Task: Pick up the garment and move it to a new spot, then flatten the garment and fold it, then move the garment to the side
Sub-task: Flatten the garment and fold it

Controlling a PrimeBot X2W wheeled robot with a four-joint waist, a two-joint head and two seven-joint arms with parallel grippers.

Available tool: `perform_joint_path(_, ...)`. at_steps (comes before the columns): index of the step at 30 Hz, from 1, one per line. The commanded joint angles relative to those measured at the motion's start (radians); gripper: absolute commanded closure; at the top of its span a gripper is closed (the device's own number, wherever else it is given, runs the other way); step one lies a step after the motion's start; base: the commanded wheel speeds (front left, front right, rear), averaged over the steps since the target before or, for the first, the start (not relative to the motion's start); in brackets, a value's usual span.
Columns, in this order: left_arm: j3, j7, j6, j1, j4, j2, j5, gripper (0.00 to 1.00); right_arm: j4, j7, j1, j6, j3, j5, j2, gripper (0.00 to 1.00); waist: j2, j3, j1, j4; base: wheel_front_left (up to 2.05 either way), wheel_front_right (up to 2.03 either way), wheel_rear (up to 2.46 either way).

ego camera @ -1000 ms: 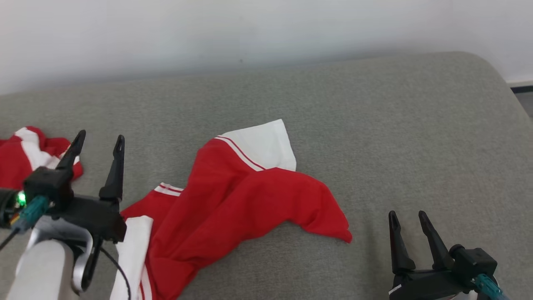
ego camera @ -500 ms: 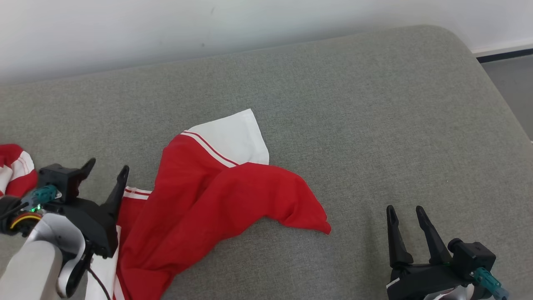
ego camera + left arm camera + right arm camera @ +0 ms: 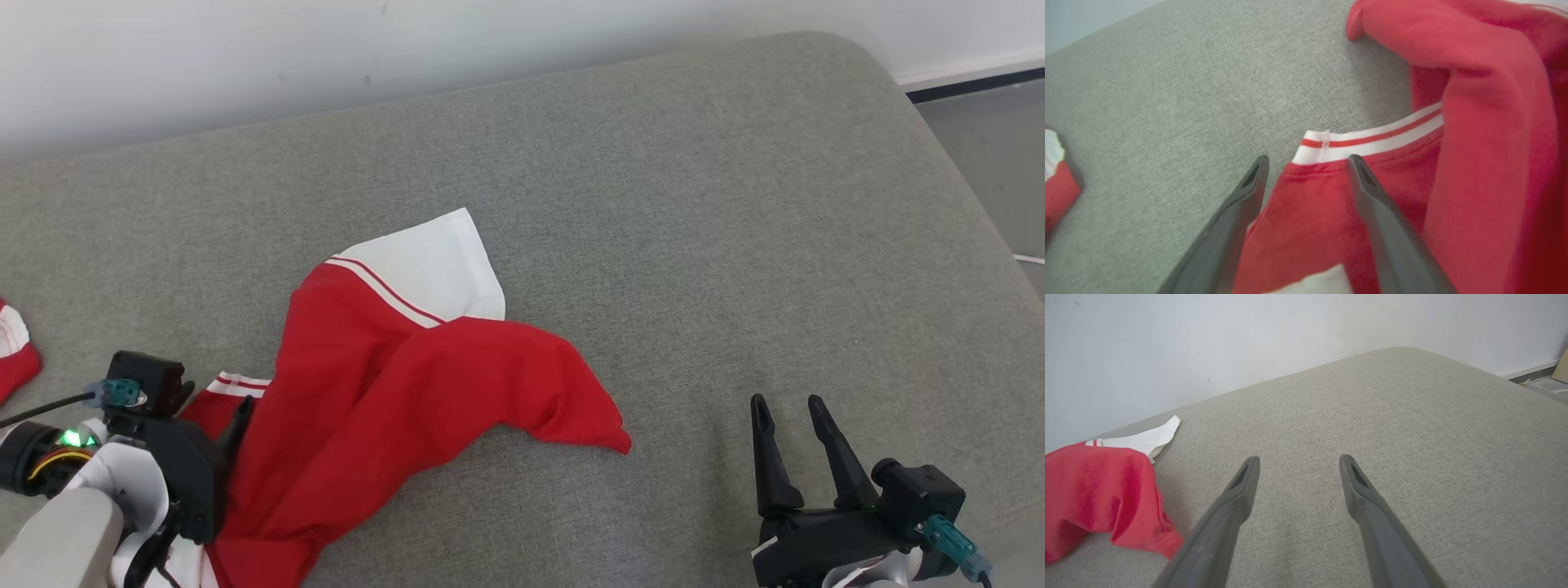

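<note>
On the grey cushion (image 3: 694, 204) the red-and-white garment (image 3: 408, 384) lay crumpled, left of centre. Left gripper (image 3: 1306, 161) straddled its striped hem (image 3: 1372, 136), jaws apart, nothing clamped; right gripper (image 3: 789, 402) hovered well clear, also apart and empty. Flattening step, by my reading: next calls for lowering and closing on that hem.

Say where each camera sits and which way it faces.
Head view: on the head, looking down at the garment on the cushion; left gripper lower left, right gripper lower right.
Left wrist view: on the left wrist, looking between its fingers at the garment's striped hem.
Right wrist view: on the right wrist, looking between its fingers across the cushion toward the wall.
Shared: the garment shows in all three.
</note>
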Motion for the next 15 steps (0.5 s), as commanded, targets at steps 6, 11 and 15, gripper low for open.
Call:
perform_joint_path(6, -0.066, 0.006, 0.001, -0.039, 0.067, -0.004, -0.04, 1.0, -0.002, -0.005, -0.001, -0.002, -0.008, -0.002, 0.0, 0.0, -0.0001, -0.003, 0.0, -0.01, 0.0, 0.0, 0.0)
perform_joint_path(11, -0.042, -0.09, 0.012, -0.082, 0.106, -0.008, -0.047, 1.0, -0.004, -0.005, 0.012, -0.002, -0.02, -0.007, 0.0, 0.0, -0.0001, -0.021, 0.0, 0.014, 0.0, 0.0, 0.0)
perform_joint_path(15, 0.011, -0.196, 0.044, -0.082, 0.122, -0.014, -0.064, 1.0, -0.007, -0.005, 0.023, -0.002, -0.034, -0.017, 0.0, 0.0, -0.0001, -0.045, 0.0, 0.045, 0.0, 0.0, 0.0)
